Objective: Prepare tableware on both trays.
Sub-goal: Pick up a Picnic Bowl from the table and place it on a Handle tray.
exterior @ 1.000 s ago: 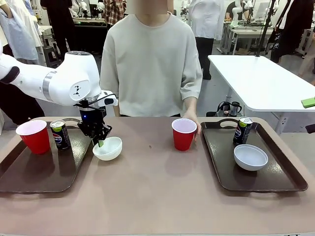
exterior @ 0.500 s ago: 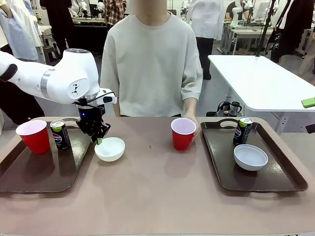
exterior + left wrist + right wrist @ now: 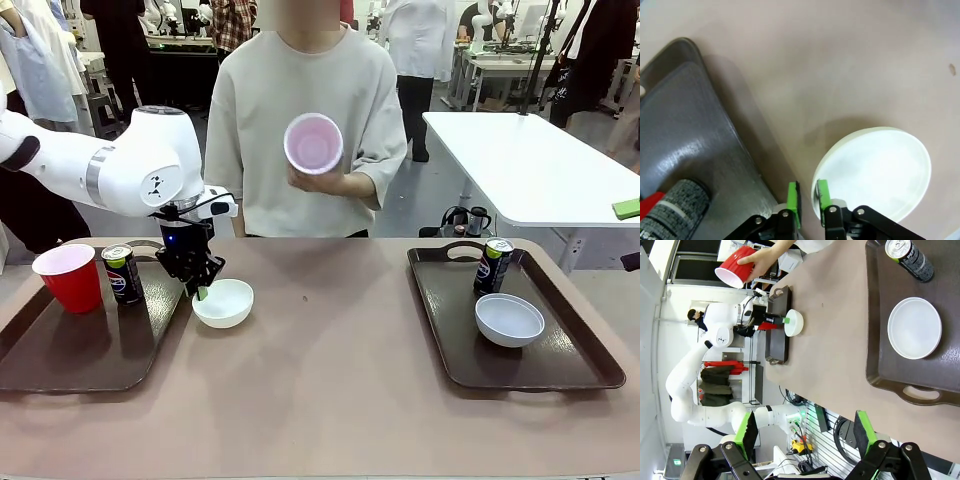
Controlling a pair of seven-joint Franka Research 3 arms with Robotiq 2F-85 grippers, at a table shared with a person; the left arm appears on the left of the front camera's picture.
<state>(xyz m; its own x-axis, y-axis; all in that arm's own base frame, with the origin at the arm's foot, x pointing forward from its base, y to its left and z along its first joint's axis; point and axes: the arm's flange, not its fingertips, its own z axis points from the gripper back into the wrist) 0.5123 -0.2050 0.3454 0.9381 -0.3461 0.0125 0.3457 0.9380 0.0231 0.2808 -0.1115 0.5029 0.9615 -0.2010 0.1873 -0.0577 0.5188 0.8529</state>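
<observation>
Front view: the left gripper (image 3: pixel 203 291) is closing on the 9 o'clock rim of a white bowl (image 3: pixel 224 303), which sits mouth-up on the table (image 3: pixel 320 390) just beside the left tray (image 3: pixel 60 355). That tray holds a red cup (image 3: pixel 68 277) and a can (image 3: pixel 122 273), both upright. The person's hand (image 3: pixel 318 176) holds a second red cup (image 3: pixel 313 143) at chest height, tilted, its mouth toward the camera.

Left wrist view: green fingers (image 3: pixel 793 201) close on the bowl's rim at 8 o'clock.

Right wrist view: the right gripper (image 3: pixel 805 432) stands wide apart, off to the side of the right tray (image 3: pixel 880 340) with its bowl (image 3: pixel 915 328) and can (image 3: pixel 910 257).
</observation>
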